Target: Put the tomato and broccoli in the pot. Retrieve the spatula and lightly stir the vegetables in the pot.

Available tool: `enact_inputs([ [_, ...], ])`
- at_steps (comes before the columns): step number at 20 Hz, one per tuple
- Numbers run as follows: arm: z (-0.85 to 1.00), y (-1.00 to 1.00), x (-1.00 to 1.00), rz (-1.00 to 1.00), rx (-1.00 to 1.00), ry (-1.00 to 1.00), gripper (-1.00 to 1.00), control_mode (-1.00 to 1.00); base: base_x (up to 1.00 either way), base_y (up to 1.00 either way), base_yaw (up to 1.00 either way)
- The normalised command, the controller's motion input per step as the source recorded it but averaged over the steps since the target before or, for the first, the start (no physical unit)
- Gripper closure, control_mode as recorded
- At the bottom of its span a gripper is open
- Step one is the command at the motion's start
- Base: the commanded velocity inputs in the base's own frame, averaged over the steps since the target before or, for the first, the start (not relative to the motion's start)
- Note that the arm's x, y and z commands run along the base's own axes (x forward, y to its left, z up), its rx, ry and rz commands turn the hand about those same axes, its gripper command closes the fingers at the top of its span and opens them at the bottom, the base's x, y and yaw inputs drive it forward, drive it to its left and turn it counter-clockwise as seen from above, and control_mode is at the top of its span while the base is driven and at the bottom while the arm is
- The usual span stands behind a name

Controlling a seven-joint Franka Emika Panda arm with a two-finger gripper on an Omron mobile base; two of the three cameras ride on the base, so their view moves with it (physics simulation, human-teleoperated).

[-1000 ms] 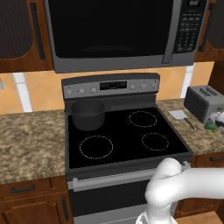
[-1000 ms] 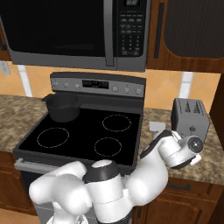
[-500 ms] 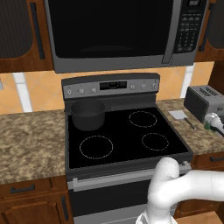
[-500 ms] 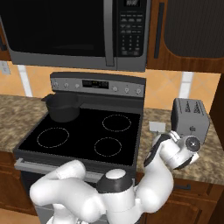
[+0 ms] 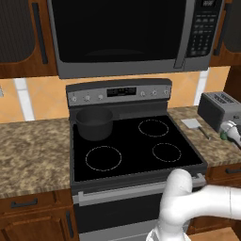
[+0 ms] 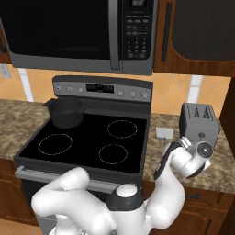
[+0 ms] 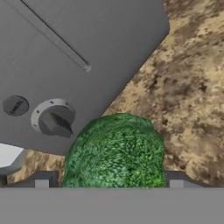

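The pincer [image 7: 109,183] hangs low over the granite desk [image 7: 188,87] to the right of the stove, close beside the grey toaster [image 7: 65,65]. In the hand view the two dark fingertips [image 7: 43,180] stand wide apart, one on each side of the broccoli [image 7: 114,151]. The green floret sits on the desk between them, just in front of the toaster's side with the round knob [image 7: 54,120]. Whether the tips touch the broccoli I cannot tell; there is no clear contact, and the floret rests on the desk.

Left base view: the hand's white end shows at the right edge, next to the toaster [image 5: 221,110]. A small flat light item with a dark handle [image 5: 194,125] lies on the desk between stove and toaster. The pot [image 5: 94,123] stands on the rear left burner of the black stove [image 5: 136,148], well apart from the hand.

Right base view: the arm bends to the right, and its wrist is over the desk [image 6: 220,160] in front of the toaster [image 6: 198,120]. The pot [image 6: 66,113] is at the stove's rear left. The microwave [image 6: 82,34] hangs above the stove.
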Motion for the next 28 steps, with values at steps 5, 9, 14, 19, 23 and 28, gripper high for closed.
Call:
enact_inputs([
  [5, 0.05, 0.03, -0.66, 0.00, -0.01, -0.23, 1.00, -1.00, 0.00, 0.00, 0.00],
  [9, 0.31, 0.54, -0.97, 0.00, -0.12, -0.37, 1.00, -1.00, 0.00, 0.00, 0.00],
  [14, 0.47, 0.82, -0.81, 0.02, -0.14, -0.22, 1.00, -1.00, 0.00, 0.00, 0.00],
  [19, 0.88, 1.00, -0.37, 0.14, -0.08, -0.02, 1.00, -1.00, 0.00, 0.00, 0.00],
  [23, 1.00, 1.00, -0.07, 0.14, -0.03, -0.03, 1.00, -1.00, 0.00, 0.00, 0.00],
  [28, 1.00, 1.00, 0.00, 0.14, -0.05, 0.00, 1.00, -1.00, 0.00, 0.00, 0.00],
])
